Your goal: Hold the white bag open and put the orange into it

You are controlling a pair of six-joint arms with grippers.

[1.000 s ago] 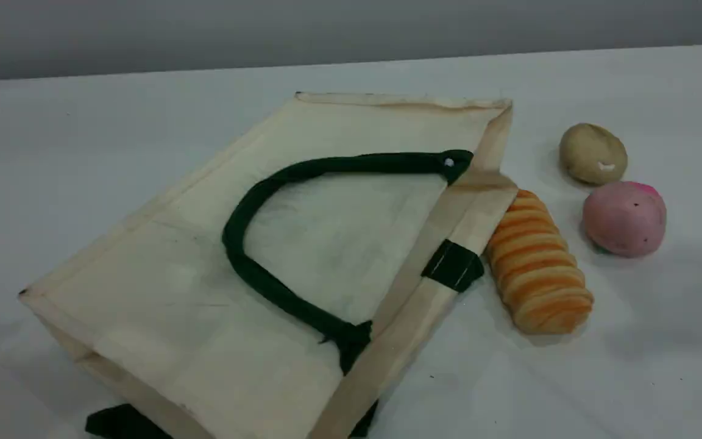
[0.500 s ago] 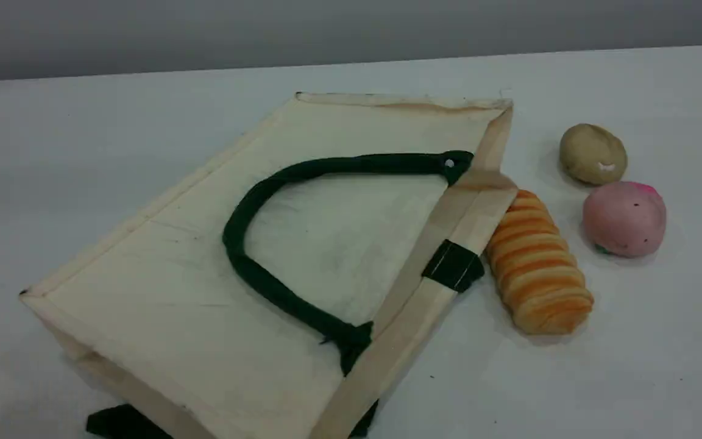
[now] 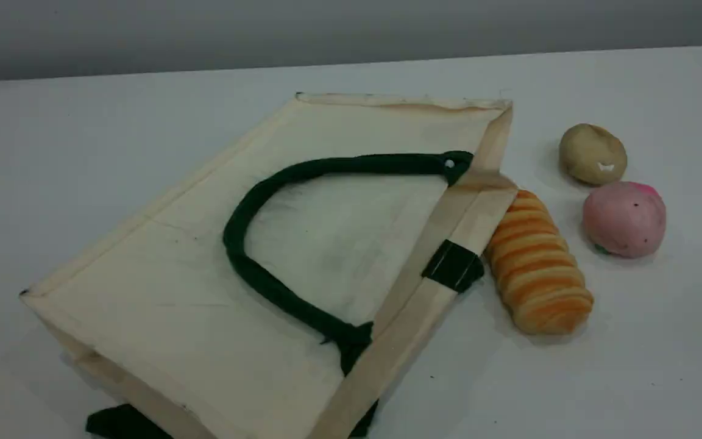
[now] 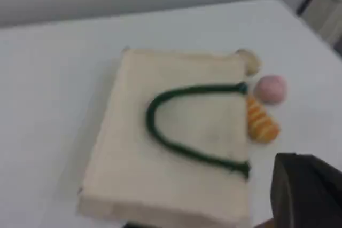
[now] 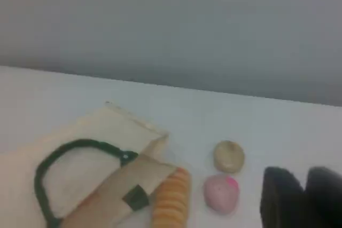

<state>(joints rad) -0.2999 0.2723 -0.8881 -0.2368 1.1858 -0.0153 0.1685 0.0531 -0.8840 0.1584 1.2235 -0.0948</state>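
While the white bag [image 3: 205, 305] lies flat, bread [image 3: 537, 268] at its right, the left gripper [image 4: 304, 196] is clenched — the right gripper [image 5: 303, 201] slightly parted.

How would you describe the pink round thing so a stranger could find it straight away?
Start at the big white bag lying flat on the table. Off its right edge lies a striped bread loaf, with two round things beyond it. The pink fruit is the nearer one, rosy, while its neighbour behind is a dull beige lump.
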